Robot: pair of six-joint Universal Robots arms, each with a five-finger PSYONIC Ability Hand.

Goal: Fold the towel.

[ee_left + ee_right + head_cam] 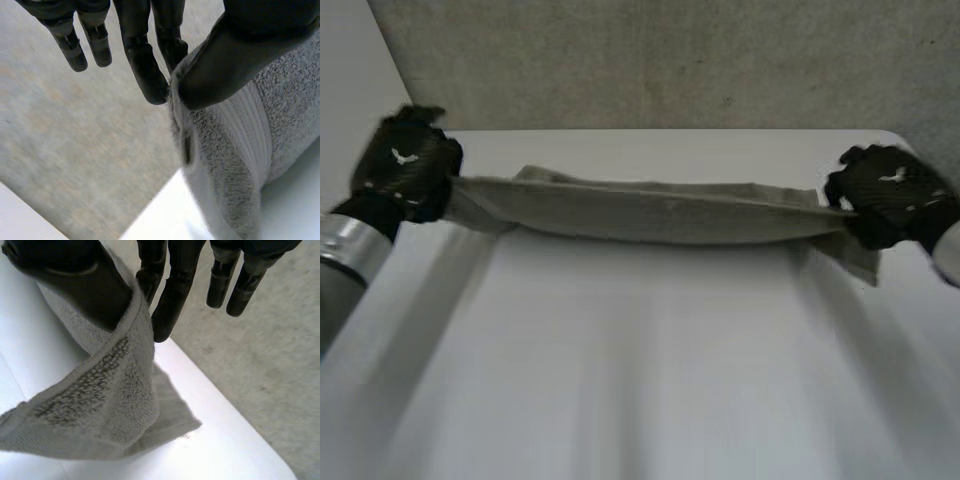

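While pinching the grey terry towel [650, 212] at both ends, spans it as a narrow band over the far part of the white tabletop [640, 380], with slight sag mid-span. Cannot tell whether its lower edge touches down.

Left hand [405, 165] on the left end, right hand [890, 195] on the right end. Long axis: straight from hand to hand, parallel to the far tabletop edge.

Left side: thumb pressing the towel edge against the nearest fingers [145, 70], remaining ones straight and free beside it. Right side: same clamp, thumb against fingers [172, 300] with the hem between, loose corner drooping below the palm toward the tabletop.

Neither hand nearer. Symmetric hold, towel lying inward from each palm.

Looks mid-fold, possibly doubled lengthwise. Layers visible at the right end, count unclear.

Next move probably turns on that left-right axis: either lay it flat on the tabletop, or carry one end across to the other. Needs level hands and equal tension, else a skewed crease. Main risk: shallow pinch at the right corner, could slip out under pull.
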